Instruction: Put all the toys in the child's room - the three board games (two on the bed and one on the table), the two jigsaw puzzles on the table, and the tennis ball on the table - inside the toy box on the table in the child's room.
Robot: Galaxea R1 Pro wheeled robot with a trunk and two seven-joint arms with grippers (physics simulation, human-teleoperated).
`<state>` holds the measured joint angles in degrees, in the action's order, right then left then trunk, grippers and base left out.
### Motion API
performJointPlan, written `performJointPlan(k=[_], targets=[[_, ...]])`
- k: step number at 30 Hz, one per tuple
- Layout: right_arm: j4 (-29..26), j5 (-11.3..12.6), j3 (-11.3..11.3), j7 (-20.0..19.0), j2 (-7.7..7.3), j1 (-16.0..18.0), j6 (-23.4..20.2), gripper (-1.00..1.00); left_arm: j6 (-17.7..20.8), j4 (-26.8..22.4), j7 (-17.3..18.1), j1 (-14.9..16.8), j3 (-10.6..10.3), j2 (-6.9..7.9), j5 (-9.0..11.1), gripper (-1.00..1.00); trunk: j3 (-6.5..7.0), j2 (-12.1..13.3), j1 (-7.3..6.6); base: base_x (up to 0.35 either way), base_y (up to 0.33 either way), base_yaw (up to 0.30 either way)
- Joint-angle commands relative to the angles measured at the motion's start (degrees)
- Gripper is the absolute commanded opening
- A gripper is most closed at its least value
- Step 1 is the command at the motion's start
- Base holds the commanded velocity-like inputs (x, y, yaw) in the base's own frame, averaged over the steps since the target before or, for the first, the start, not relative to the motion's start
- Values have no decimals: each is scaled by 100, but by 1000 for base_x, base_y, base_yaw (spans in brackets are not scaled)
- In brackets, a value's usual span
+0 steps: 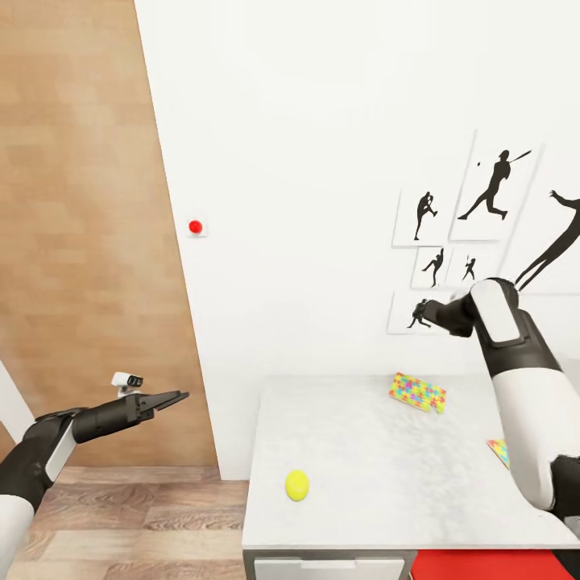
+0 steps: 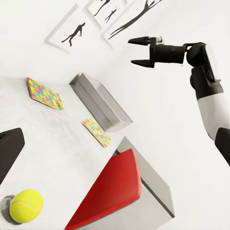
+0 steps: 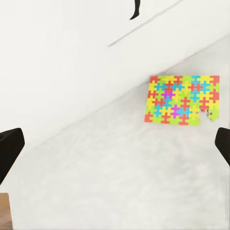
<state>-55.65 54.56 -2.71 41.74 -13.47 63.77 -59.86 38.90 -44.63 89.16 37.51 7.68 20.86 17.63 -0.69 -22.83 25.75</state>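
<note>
- Three loose toys counted on the long, pale, faintly marbled table [image 1: 362, 451], smooth and hard.
- Found the shallow light-grey, slope-sided toy box [image 2: 98, 98] standing there, near two thin, bright, uneven-edged jigsaw puzzles [image 2: 44, 93].
- Judged those flat sheets hard to pinch; better slid to an edge first.
- Spotted the round yellow-green tennis ball [image 1: 296, 485] nearer the front.
- Held the right gripper [image 2: 138, 51] spread wide above the table; held the left gripper [image 1: 173, 398] open off the table's left side.

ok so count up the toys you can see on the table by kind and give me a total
Jigsaw puzzles: 2, one near the wall and one partly behind the right arm
Tennis balls: 1
Board games: 0 in sight on the table
Total: 3
</note>
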Motion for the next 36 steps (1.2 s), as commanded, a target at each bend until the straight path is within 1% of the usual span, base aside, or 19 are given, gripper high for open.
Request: performJointPlan(k=[1, 5, 9, 15, 17, 18, 19, 20, 21, 23, 24, 26, 27, 28, 29, 30, 31, 35, 36], targets=[[149, 56, 109, 56, -6, 105, -14, 100, 67, -1, 24, 2, -2, 6, 2, 100, -8, -8, 3, 0, 0, 0], [305, 73, 248, 55, -12, 206, -14, 100, 66, -2, 52, 2, -3, 16, 1, 100, -8, -8, 3, 0, 0, 0], [391, 203, 326, 54, -14, 247, -14, 100, 65, -2, 84, 2, 1, 21, -5, 100, -8, -8, 3, 0, 0, 0], [425, 686, 383, 54, -15, 244, -14, 100, 80, -62, 84, 2, -8, 13, 0, 100, -8, -8, 3, 7, -7, 0], [426, 810, 471, 54, -16, 247, -14, 100, 122, -218, 84, 2, -26, -2, -1, 100, -8, -8, 3, 4, -4, 0], [425, 859, 566, 54, -16, 248, -14, 100, 212, -371, 84, 4, -26, -14, -12, 100, -8, -8, 3, 2, -2, 0], [424, 901, 681, 50, -12, 249, -14, 100, 398, -557, 84, 23, -24, -26, -24, 100, -8, -8, 3, 1, -1, 0], [424, 925, 736, 49, -11, 249, -14, 100, 526, -662, 84, 33, -25, -34, -31, 100, -8, -8, 3, 1, -1, 0], [424, 982, 831, 48, -10, 249, -14, 100, 825, -907, 84, 50, -38, -61, -44, 100, -8, -8, 3, 0, 0, 0], [424, 1064, 894, 47, -9, 248, -14, 100, 1128, -1198, 84, 66, -75, -121, -58, 100, -8, -8, 3, 0, 0, 0], [424, 1172, 932, 46, -11, 247, -14, 100, 1393, -1523, -56, 80, -137, -223, -74, 100, -8, -8, 3, 0, 0, 0], [424, 1298, 957, 47, -15, 245, -14, 100, 1596, -1824, -303, 95, -211, -351, -102, 100, -8, -8, 3, 0, 0, 0], [424, 1427, 972, 50, -18, 243, -14, 100, 1741, -2073, -596, 119, -281, -486, -132, 100, -8, -8, 3, 0, 0, 0], [424, 1486, 978, 50, -19, 245, -14, 100, 1796, -2165, -753, 141, -310, -557, -143, 100, -8, -8, 3, 0, 0, 0], [424, 1581, 986, 51, -21, 243, -14, 100, 1884, -2298, -1070, 211, -356, -704, -158, 100, -8, -8, 3, 0, 0, 0], [424, 1615, 989, 52, -22, 243, -14, 100, 1917, -2345, -1220, 257, -375, -782, -163, 100, -8, -8, 3, 0, 0, 0], [419, 1666, 993, 51, -25, 242, -14, 100, 1965, -2411, -1490, 349, -402, -941, -172, 100, -8, -8, 3, 0, 0, 0], [409, 1721, 1001, 48, -92, 242, -14, 100, 2007, -2473, -1885, 466, -433, -1207, -182, 100, -8, -8, 3, 0, 0, 0], [402, 1735, 1004, 47, -151, 241, -14, 100, 2012, -2493, -1999, 495, -448, -1291, -186, 100, -8, -8, 3, 0, 0, 0]])
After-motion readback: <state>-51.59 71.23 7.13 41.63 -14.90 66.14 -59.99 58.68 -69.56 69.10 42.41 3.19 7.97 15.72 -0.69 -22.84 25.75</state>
